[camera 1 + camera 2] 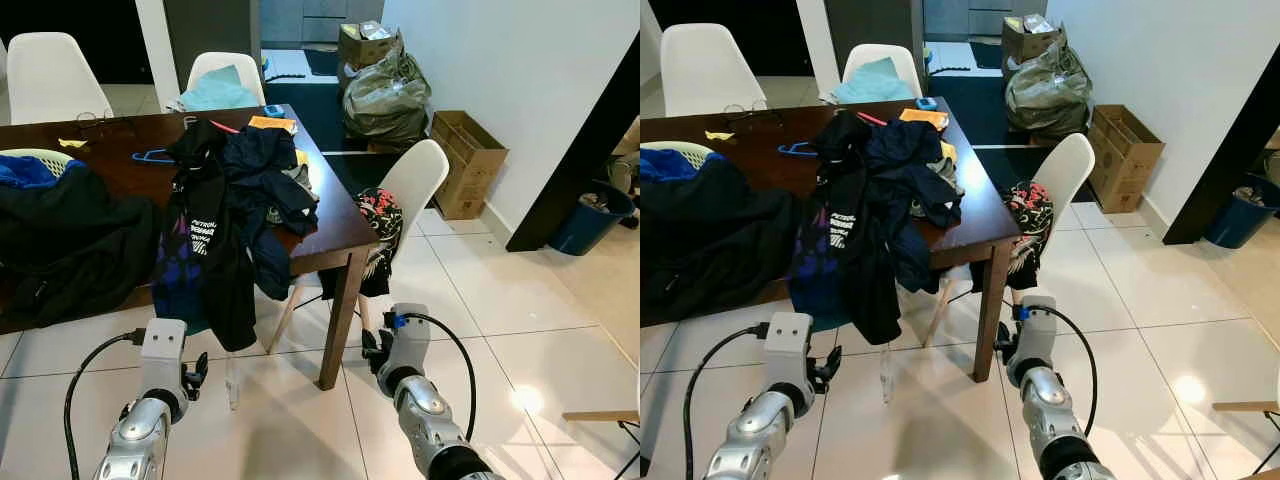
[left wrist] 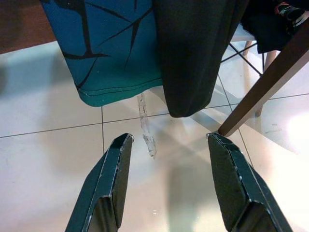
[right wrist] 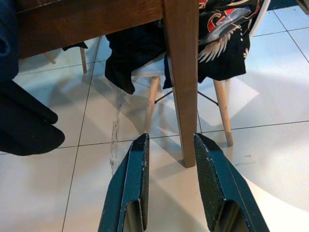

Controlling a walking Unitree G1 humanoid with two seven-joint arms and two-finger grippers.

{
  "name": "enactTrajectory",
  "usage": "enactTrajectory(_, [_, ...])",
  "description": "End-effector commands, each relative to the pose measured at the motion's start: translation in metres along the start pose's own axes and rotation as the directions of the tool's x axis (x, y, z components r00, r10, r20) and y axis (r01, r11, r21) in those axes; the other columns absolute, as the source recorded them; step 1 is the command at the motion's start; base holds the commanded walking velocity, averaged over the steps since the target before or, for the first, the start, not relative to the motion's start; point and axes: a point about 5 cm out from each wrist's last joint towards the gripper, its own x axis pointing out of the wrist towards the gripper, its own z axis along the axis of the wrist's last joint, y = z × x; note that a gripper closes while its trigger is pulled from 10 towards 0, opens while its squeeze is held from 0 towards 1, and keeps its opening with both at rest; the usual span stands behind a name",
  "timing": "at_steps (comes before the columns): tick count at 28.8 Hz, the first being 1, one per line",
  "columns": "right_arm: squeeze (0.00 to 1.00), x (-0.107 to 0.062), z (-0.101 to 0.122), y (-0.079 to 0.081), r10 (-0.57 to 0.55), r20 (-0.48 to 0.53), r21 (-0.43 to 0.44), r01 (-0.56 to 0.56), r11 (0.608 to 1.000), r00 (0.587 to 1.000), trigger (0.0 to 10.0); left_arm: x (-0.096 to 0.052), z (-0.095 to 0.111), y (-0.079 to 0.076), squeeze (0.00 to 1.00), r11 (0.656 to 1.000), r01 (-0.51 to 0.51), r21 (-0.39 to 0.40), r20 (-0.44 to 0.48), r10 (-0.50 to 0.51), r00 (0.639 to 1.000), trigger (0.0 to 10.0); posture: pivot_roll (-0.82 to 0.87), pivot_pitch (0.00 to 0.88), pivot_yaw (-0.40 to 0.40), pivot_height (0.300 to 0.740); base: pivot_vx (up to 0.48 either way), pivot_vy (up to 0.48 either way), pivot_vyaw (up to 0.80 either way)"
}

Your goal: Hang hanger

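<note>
A light blue hanger (image 1: 152, 156) lies flat on the dark wooden table (image 1: 335, 235), behind a heap of dark clothes (image 1: 235, 200) that spills over the table's front edge. A strip of clear tape is stuck to the floor below the hanging clothes. My left gripper (image 1: 196, 378) is held low in front of those clothes, open and holding nothing; it points at the teal hem (image 2: 116, 89). My right gripper (image 1: 372, 350) is also low, open and holding nothing, facing the table leg (image 3: 181, 82).
A white chair (image 1: 415, 180) draped with a black patterned garment (image 1: 378, 220) stands at the table's right corner. A laundry basket (image 1: 40, 158) and black clothes fill the table's left. A cardboard box (image 1: 468, 160), stuffed bags (image 1: 385, 95) and a blue bin (image 1: 590, 215) line the right wall.
</note>
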Motion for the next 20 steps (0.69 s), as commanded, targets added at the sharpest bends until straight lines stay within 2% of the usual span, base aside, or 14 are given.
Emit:
enactTrajectory(1, [0.00, 0.0001, -0.0013, -0.0002, -0.001, -0.006, 0.006, 0.001, 1.000, 1.000, 10.0, -0.0016, -0.0055, -0.0020, 0.00, 1.000, 0.005, -0.009, -0.018, -0.005, 1.000, 10.0, 0.03, 0.071, -0.038, 0.740, 0.000, 0.000, 0.00])
enactTrajectory(20, [0.00, 0.0002, -0.0009, -0.0009, -0.007, -0.003, 0.018, 0.007, 1.000, 1.000, 10.0, -0.0012, -0.0038, -0.0017, 0.00, 1.000, 0.003, -0.021, -0.010, -0.003, 1.000, 10.0, 0.03, 0.079, -0.039, 0.740, 0.000, 0.000, 0.00])
